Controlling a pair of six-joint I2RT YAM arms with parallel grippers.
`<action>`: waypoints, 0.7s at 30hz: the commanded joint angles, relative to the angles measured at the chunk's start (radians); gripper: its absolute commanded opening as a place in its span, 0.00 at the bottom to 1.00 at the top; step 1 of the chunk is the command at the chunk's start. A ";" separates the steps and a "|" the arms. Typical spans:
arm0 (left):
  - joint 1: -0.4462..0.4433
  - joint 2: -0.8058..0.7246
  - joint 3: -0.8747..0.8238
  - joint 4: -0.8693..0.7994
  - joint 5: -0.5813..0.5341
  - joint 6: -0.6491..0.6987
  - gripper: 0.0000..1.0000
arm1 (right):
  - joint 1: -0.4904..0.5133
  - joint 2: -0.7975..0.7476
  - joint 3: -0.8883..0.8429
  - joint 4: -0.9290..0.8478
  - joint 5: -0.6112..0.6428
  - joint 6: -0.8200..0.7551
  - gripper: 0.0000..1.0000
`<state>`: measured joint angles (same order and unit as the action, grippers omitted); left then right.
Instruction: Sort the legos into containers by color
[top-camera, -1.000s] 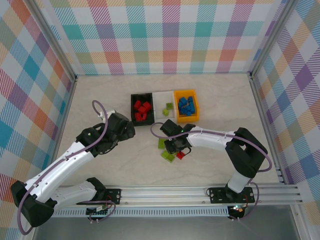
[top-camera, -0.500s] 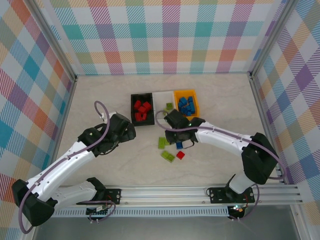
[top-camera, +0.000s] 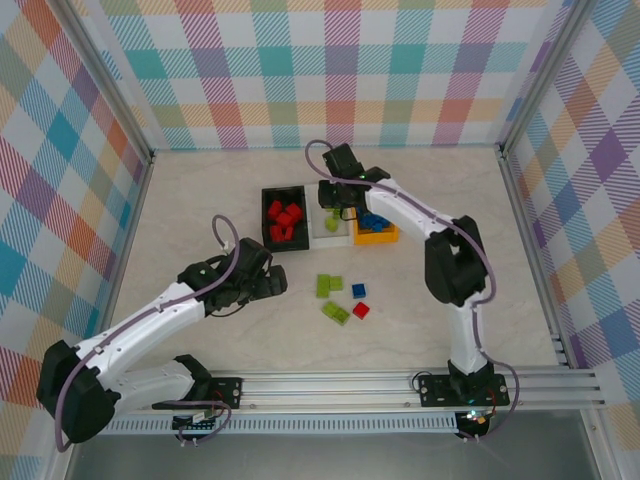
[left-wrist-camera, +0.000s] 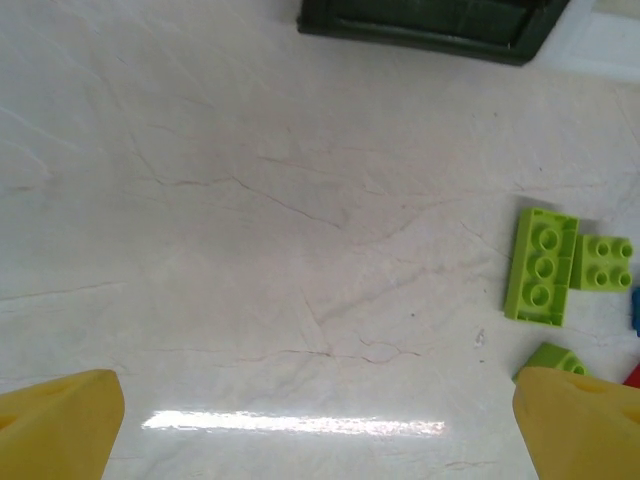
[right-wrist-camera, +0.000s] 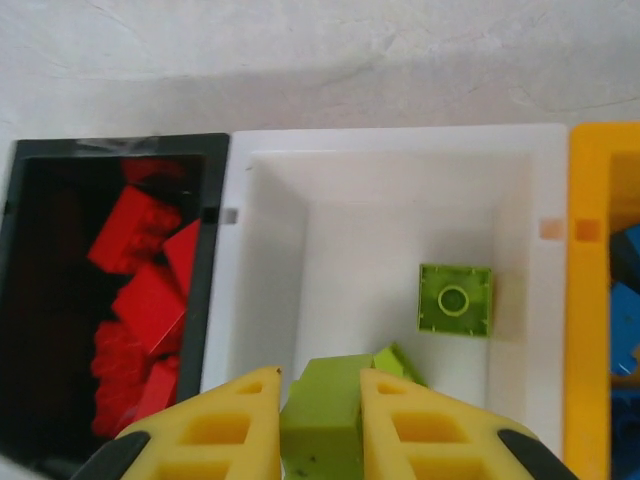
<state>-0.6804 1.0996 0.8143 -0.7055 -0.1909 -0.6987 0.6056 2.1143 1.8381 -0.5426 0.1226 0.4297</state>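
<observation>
Three containers stand in a row: a black bin (top-camera: 266, 218) with red legos (right-wrist-camera: 140, 290), a white bin (right-wrist-camera: 270, 250) and an orange-yellow bin (top-camera: 372, 238) with blue legos (right-wrist-camera: 625, 320). My right gripper (right-wrist-camera: 318, 385) hangs over the white bin (top-camera: 318, 236), shut on a lime green brick (right-wrist-camera: 322, 420). Two green bricks (right-wrist-camera: 455, 298) lie in that bin. My left gripper (left-wrist-camera: 320, 430) is open low over bare table, left of the loose green legos (left-wrist-camera: 541, 266). Loose green (top-camera: 329, 286), blue (top-camera: 358, 290) and red (top-camera: 361, 310) bricks lie in front of the bins.
Checked walls enclose the table on three sides. A metal rail (top-camera: 400, 385) runs along the near edge with both arm bases. The black bin's near wall (left-wrist-camera: 430, 25) is at the top of the left wrist view.
My right arm has carried the green brick from the loose pile back to above the white bin. My left gripper has shifted right, toward the loose bricks, still open.
</observation>
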 joint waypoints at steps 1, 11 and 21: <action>-0.019 0.046 -0.009 0.084 0.083 0.011 1.00 | -0.003 0.046 0.087 -0.067 -0.038 0.009 0.29; -0.141 0.291 0.094 0.160 0.091 0.063 0.90 | -0.004 -0.216 -0.134 0.047 -0.038 0.017 0.60; -0.233 0.594 0.283 0.131 0.060 0.161 0.88 | -0.035 -0.493 -0.503 0.102 -0.024 0.039 0.59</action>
<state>-0.9066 1.6569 1.0668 -0.5644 -0.1081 -0.5785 0.5877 1.6417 1.3914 -0.4614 0.0963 0.4538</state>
